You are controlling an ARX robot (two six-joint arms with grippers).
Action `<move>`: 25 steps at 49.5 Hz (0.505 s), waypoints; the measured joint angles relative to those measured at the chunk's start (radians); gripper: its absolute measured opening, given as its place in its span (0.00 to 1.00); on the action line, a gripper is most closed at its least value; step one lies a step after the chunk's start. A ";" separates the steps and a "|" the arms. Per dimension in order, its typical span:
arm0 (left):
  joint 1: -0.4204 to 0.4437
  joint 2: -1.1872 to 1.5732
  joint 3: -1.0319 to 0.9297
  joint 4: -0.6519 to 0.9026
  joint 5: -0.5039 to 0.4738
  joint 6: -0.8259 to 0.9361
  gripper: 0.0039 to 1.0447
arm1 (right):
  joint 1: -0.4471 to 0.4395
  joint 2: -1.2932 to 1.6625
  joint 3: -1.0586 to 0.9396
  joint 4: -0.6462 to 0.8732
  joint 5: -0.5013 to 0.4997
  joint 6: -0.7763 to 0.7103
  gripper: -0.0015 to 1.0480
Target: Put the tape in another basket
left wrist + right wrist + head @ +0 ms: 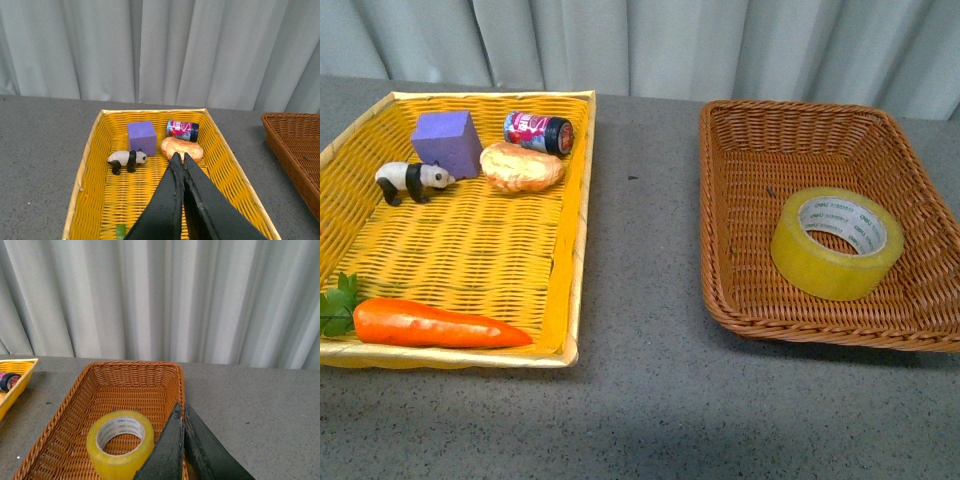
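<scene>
The tape [837,241], a wide yellowish roll with a white core, lies flat inside the brown wicker basket [740,300] on the right. It also shows in the right wrist view [120,443] inside the same basket [65,425]. My right gripper [181,407] is shut and empty, above the basket's rim beside the tape. My left gripper [180,157] is shut and empty, above the yellow basket [92,165]. Neither gripper shows in the front view.
The yellow woven basket [575,250] on the left holds a purple block [447,141], a toy panda [412,180], a bread roll [521,166], a small can [538,131] and a carrot [435,325]. Grey tabletop [640,260] lies between the baskets. Curtains hang behind.
</scene>
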 joint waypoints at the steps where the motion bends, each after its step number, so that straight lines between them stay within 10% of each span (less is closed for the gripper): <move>1: 0.000 -0.014 0.000 -0.013 0.000 0.000 0.03 | 0.000 -0.014 -0.001 -0.012 0.000 0.000 0.01; 25: 0.000 -0.293 -0.001 -0.274 0.000 0.000 0.03 | 0.000 -0.297 -0.004 -0.275 0.000 0.000 0.01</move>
